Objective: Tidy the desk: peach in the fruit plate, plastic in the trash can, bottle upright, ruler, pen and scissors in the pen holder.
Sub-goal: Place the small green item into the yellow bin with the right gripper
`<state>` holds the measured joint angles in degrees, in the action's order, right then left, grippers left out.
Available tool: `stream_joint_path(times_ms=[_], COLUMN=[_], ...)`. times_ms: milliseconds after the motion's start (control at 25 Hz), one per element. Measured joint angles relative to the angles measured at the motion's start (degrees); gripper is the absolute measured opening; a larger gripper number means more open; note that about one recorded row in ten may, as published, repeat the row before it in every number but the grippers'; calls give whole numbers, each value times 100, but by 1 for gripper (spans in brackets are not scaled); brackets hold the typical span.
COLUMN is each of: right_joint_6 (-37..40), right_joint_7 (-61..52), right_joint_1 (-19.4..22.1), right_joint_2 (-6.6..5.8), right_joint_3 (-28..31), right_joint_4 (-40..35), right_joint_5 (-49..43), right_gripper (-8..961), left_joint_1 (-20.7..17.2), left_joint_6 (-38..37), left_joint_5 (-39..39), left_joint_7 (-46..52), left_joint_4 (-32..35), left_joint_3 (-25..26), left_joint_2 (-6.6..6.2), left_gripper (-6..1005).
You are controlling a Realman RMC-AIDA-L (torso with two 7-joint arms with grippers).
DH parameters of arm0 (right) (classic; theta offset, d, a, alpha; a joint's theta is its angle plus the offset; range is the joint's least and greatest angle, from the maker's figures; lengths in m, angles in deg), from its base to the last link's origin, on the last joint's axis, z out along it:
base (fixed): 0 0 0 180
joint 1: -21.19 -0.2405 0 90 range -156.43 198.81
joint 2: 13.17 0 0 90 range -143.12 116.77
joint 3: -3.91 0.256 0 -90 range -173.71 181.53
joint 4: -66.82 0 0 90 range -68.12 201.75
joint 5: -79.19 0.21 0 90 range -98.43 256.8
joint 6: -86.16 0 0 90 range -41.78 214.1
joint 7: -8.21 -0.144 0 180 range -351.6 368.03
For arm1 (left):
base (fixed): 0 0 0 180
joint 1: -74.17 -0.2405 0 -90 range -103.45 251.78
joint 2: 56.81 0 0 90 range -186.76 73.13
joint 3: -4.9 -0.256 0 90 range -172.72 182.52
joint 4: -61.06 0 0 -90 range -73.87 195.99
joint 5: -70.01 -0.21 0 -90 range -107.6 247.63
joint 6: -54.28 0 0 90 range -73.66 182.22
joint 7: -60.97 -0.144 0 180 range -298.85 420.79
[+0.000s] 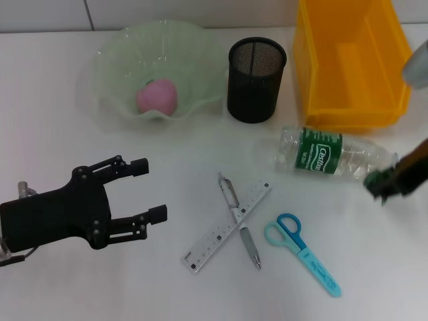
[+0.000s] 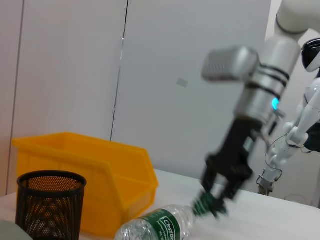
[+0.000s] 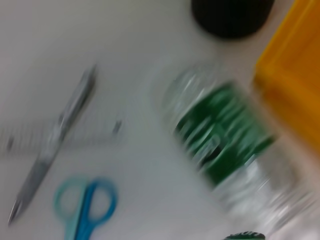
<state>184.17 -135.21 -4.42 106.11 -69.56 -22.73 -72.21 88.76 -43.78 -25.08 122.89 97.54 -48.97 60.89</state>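
My left gripper (image 1: 148, 189) is matte black. A pink peach (image 1: 158, 95) lies in the pale green plate (image 1: 114, 60); black mesh pen holder (image 1: 256, 79), yellow bin (image 1: 348, 63), green-labelled clear bottle (image 1: 328, 154), white ruler (image 1: 226, 227), silver pen (image 1: 239, 219), blue-and-turquoise scissors (image 1: 301, 249)

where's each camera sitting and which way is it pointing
Head view: above the white desk, looking down; open left gripper at left, right gripper at the clear plastic bottle's cap.
Left wrist view: low, looking across at the yellow plastic bin and black mesh pen holder; shows the right arm only.
Right wrist view: close above bottle, grey pen, blue scissors; no robot parts.
All three share the bottle.
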Motion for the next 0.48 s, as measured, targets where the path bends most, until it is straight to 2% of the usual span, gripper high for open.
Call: stream_joint_path(times_ms=[40, 80, 120, 240, 360, 480], right_joint_6=[-23, -124, -124, -590, -1320, -1976], right_joint_7=[-17, -69, -69, -164, -163, -135], right_joint_1=[-42, -193, -193, -557, -793, -1001], right_joint_2=[-1, -1, -1, -2, -11, -64], right_joint_3=[185, 636, 636, 1439, 1774, 1769], right_joint_4=[-103, -217, -217, -133, 230, 807], right_joint_5=[58, 141, 141, 203, 273, 274], right_gripper=[403, 404, 405, 409, 413, 417], left_joint_1=[5, 11, 20, 37, 40, 39], left_joint_6=[0, 0, 5, 17, 21, 8], left_joint_5=[0, 0, 0, 0, 0, 1], left_joint_7=[-3, -5, -6, -9, -9, 0], left_joint_4=[0, 0, 0, 0, 0, 0], left_joint_3=[-2, -7, -18, -40, -44, -21], left_joint_2=[1, 1, 2, 4, 6, 7], left_gripper=[846, 846, 846, 846, 846, 846])
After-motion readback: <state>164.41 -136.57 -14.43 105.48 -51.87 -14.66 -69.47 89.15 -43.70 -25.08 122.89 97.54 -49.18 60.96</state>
